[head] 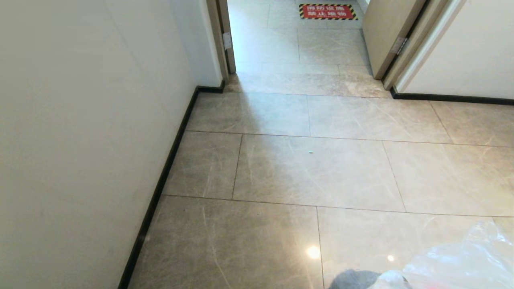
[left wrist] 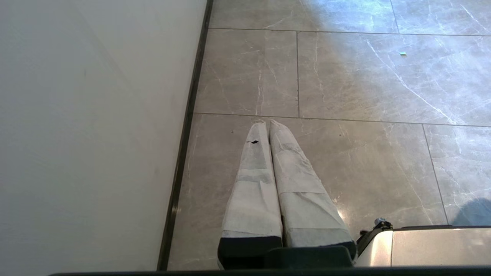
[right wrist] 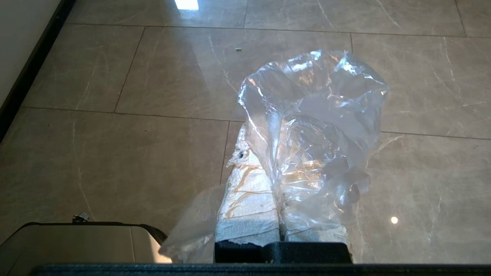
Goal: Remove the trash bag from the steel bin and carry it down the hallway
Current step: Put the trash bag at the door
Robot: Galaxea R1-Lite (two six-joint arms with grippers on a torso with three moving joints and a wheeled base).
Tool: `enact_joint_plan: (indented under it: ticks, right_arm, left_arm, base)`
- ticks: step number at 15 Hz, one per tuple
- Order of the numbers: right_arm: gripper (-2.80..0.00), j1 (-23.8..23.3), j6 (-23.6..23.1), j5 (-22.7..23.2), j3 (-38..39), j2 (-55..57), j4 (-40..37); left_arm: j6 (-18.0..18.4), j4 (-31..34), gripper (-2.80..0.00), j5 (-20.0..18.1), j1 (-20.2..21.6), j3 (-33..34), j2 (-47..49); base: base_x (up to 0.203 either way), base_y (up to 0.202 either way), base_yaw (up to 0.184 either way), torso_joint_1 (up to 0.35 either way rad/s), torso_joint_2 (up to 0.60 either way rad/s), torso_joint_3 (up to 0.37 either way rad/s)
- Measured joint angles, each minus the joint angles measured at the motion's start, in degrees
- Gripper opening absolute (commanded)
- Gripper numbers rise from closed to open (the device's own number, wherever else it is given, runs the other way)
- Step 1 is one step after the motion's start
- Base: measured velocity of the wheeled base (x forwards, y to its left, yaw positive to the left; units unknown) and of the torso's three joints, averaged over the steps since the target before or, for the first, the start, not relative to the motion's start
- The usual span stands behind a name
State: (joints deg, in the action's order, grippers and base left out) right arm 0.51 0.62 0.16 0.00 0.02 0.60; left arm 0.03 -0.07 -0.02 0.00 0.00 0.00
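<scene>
Right gripper (right wrist: 264,132) clamped on trash bag (right wrist: 314,115), clear plastic bunched over its fingers, hanging above hallway (head: 321,172) tiles. Left gripper (left wrist: 267,123) pressed closed, empty, near wall (left wrist: 96,134). Open doorway (head: 297,36) farther ahead.

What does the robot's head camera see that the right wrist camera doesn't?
Only the head view shows the doorway ahead and the red warning sign on the floor beyond it. Only the right wrist view shows the right end effector shut on the trash bag. Both show the bag, the tiled hallway floor and the black skirting.
</scene>
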Motion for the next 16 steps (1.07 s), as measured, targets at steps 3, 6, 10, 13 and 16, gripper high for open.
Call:
enact_joint_plan:
  ticks: [3,6,10,13,16]
  right_arm:
    - [-2.80,0.0,-0.1,0.0,0.0,0.0,0.0]
    - [-2.80,0.0,-0.9,0.2,0.0,0.0,-0.2]
    - [-2.80,0.0,-0.8,0.1,0.0,0.0,-0.2]
    - [-2.80,-0.1,-0.9,0.1,0.0,0.0,-0.1]
    - [-2.80,0.0,-0.8,0.1,0.0,0.0,-0.1]
  left_arm:
    - [0.0,0.0,-2.80,0.0,0.0,0.0,0.0]
    - [-0.1,0.0,-2.80,0.0,0.0,0.0,0.0]
    - [-0.1,0.0,-2.80,0.0,0.0,0.0,0.0]
    - [-0.1,0.1,-2.80,0.0,0.0,0.0,0.0]
    - [-0.1,0.1,-2.80,0.0,0.0,0.0,0.0]
  base:
    - [0.000,0.000,0.000,0.000,0.00,0.000]
    - [0.000,0.000,0.000,0.000,0.00,0.000]
    - [0.000,0.000,0.000,0.000,0.00,0.000]
    - [0.004,0.003,-0.066,0.002,0.00,0.000]
    - [0.000,0.010,-0.171,0.003,0.00,-0.002]
